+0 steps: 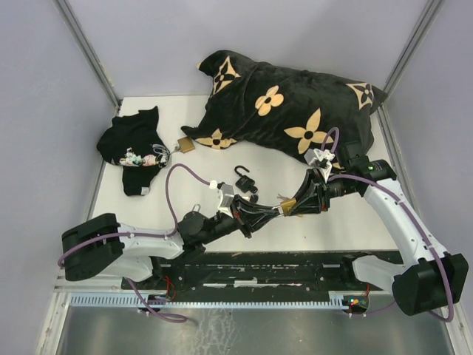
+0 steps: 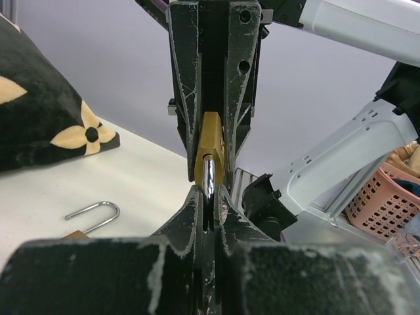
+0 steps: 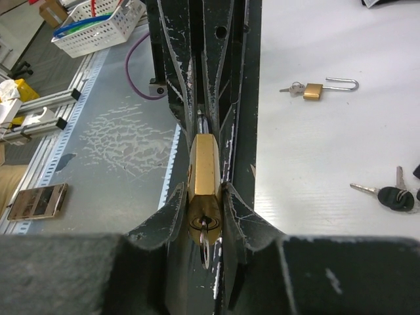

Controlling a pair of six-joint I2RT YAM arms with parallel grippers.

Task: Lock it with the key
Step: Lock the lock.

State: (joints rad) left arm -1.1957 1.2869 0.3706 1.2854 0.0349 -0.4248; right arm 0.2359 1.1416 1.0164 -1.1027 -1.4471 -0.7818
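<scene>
Two-sided grip on brass padlock (image 3: 205, 164) above mid-tabletop (image 1: 325, 225): body pinched in right tool (image 3: 205, 200), shackle (image 2: 208, 177) clamped in fully narrowed left tool (image 2: 209, 197); key (image 3: 207, 248) seated in keyhole; flower-printed black pillow (image 1: 288, 103) crowding far side; spare padlock (image 3: 315, 90) and black-headed keys (image 3: 394, 195) lying nearby; bare tabletop toward right edge.
</scene>
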